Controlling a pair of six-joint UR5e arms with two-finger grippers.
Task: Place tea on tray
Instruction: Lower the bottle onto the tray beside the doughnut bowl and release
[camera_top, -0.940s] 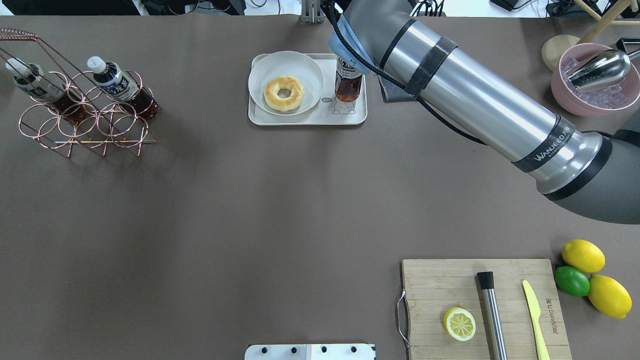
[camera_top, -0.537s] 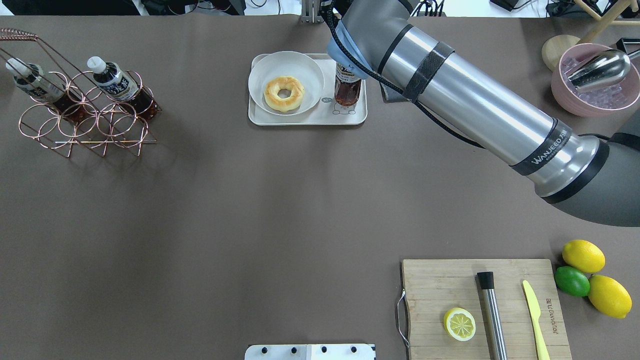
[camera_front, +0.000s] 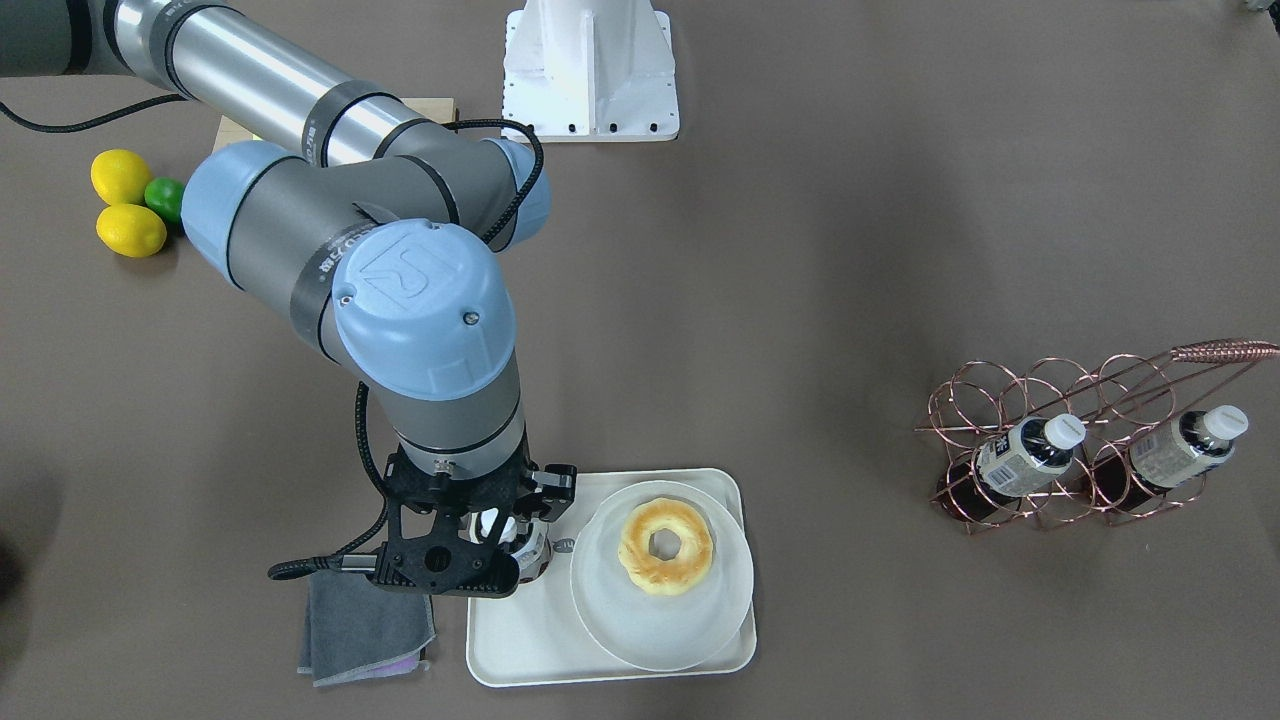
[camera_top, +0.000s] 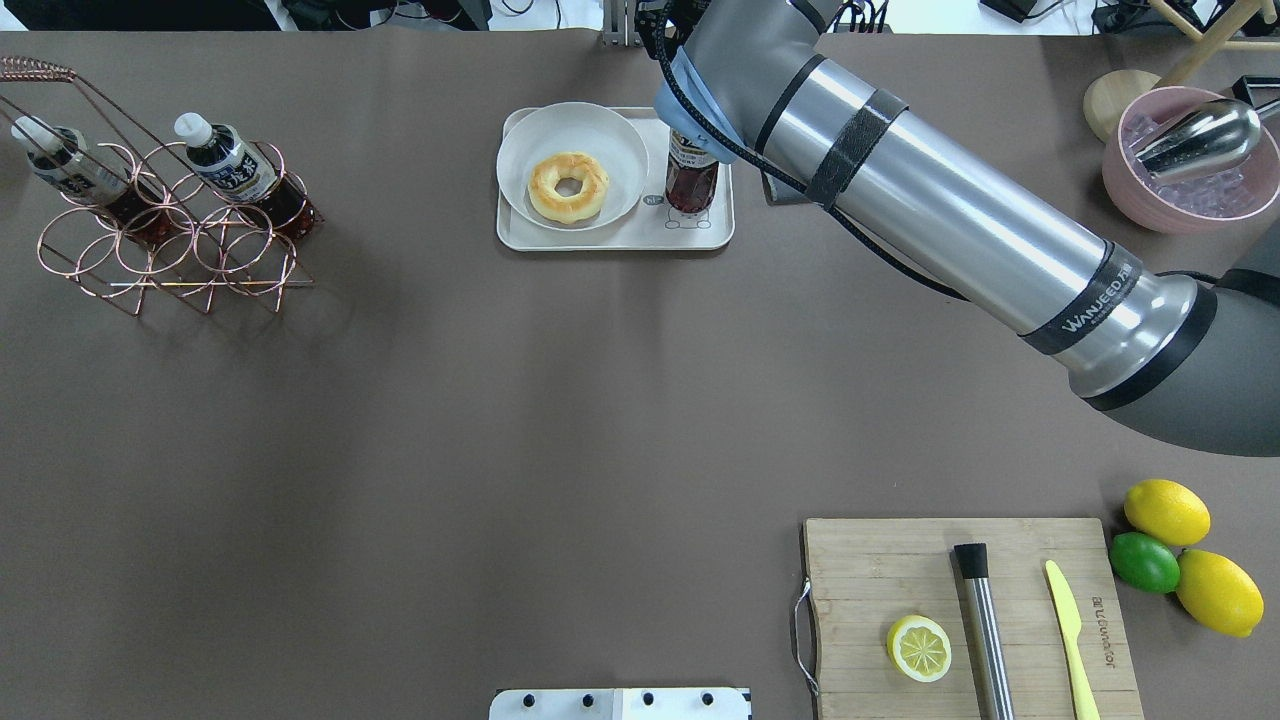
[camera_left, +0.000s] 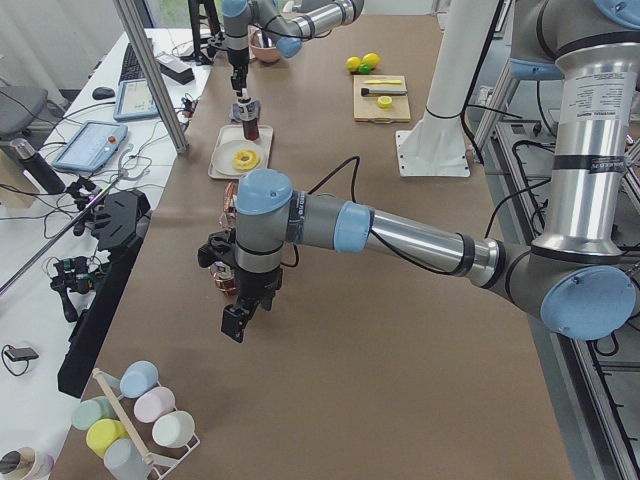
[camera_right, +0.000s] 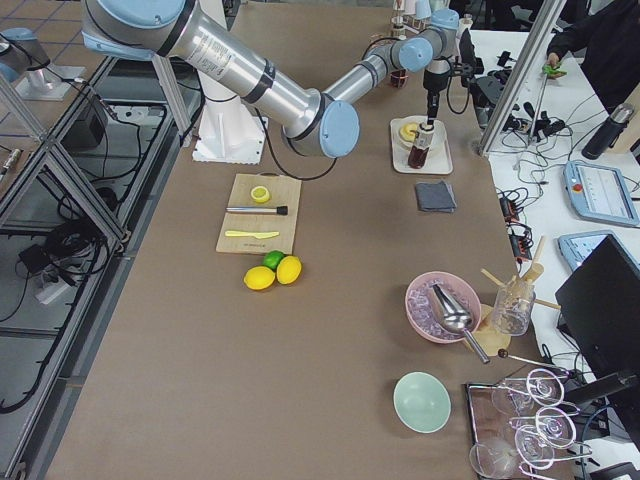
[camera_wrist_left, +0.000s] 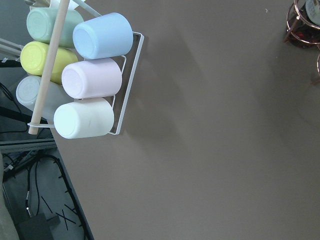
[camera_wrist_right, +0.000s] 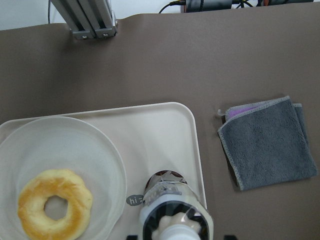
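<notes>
Tea looks to stand upright on the tray, just beside the round white plate, so I judge the placing nearly done. My right gripper straddles its cap; whether the jaws clamp it I cannot tell. The left gripper jaws are open over the counter. Left to do: release and lift clear.

A long table under a matt brown cover fills the middle of the room. The light on it is even, and the shadows are soft and faint. In the exterior left view a white bench runs beside the table from nine to eleven o'clock, strewn with tablets and cables. A slanted aluminium post rises at eleven. In the exterior right view brownish floor tiles show at ten o'clock, and a black laptop sits at four.
</notes>
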